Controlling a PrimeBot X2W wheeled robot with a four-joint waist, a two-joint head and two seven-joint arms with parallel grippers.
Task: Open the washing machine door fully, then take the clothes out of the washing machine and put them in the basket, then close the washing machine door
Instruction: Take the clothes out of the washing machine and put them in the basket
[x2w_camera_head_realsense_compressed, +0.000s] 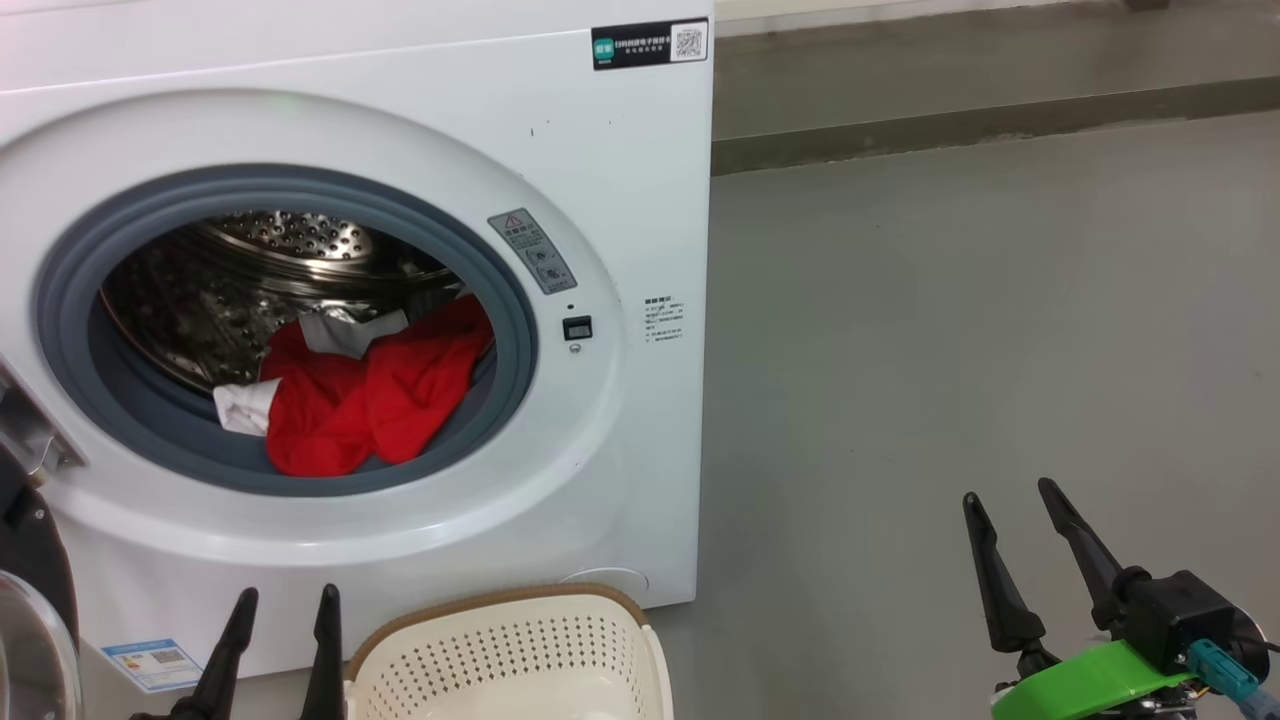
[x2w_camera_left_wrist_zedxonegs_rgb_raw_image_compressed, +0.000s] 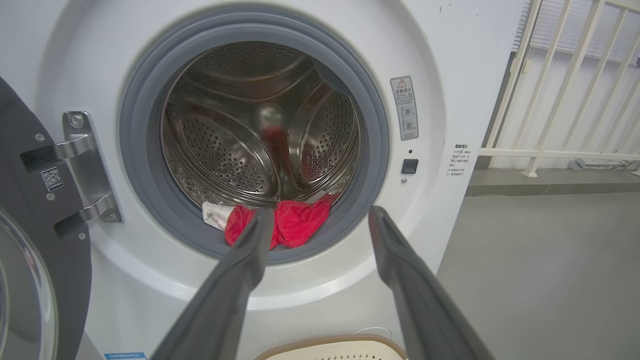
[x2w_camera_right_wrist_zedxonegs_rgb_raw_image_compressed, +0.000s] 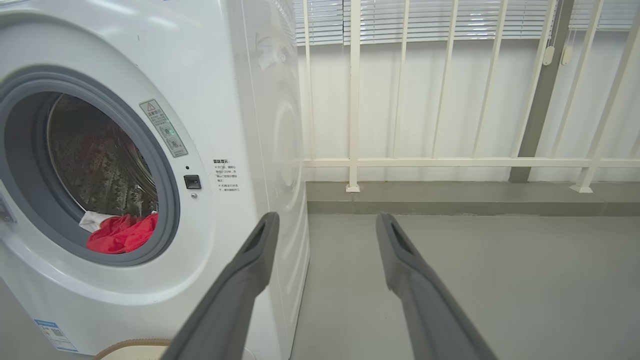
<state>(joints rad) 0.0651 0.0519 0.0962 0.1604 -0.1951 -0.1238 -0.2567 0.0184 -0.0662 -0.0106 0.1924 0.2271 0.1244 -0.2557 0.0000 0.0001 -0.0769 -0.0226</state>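
The white washing machine (x2w_camera_head_realsense_compressed: 620, 200) stands with its door (x2w_camera_left_wrist_zedxonegs_rgb_raw_image_compressed: 30, 240) swung open to the left; the door's black frame and glass edge (x2w_camera_head_realsense_compressed: 30, 620) show at the lower left. Red clothes (x2w_camera_head_realsense_compressed: 370, 395) with a bit of white cloth lie at the drum's front lip, also seen as clothes (x2w_camera_left_wrist_zedxonegs_rgb_raw_image_compressed: 295, 222) and clothes (x2w_camera_right_wrist_zedxonegs_rgb_raw_image_compressed: 122, 234). The cream basket (x2w_camera_head_realsense_compressed: 520, 650) sits on the floor right below the opening. My left gripper (x2w_camera_head_realsense_compressed: 285, 600) is open beside the basket, pointing at the machine; left gripper (x2w_camera_left_wrist_zedxonegs_rgb_raw_image_compressed: 320, 217). My right gripper (x2w_camera_head_realsense_compressed: 1010, 495) is open over bare floor; right gripper (x2w_camera_right_wrist_zedxonegs_rgb_raw_image_compressed: 325, 220).
Grey floor (x2w_camera_head_realsense_compressed: 950, 350) stretches to the right of the machine. A low concrete step (x2w_camera_head_realsense_compressed: 1000, 120) runs along the back. A white railing (x2w_camera_right_wrist_zedxonegs_rgb_raw_image_compressed: 450, 162) with blinds behind it stands beyond the step.
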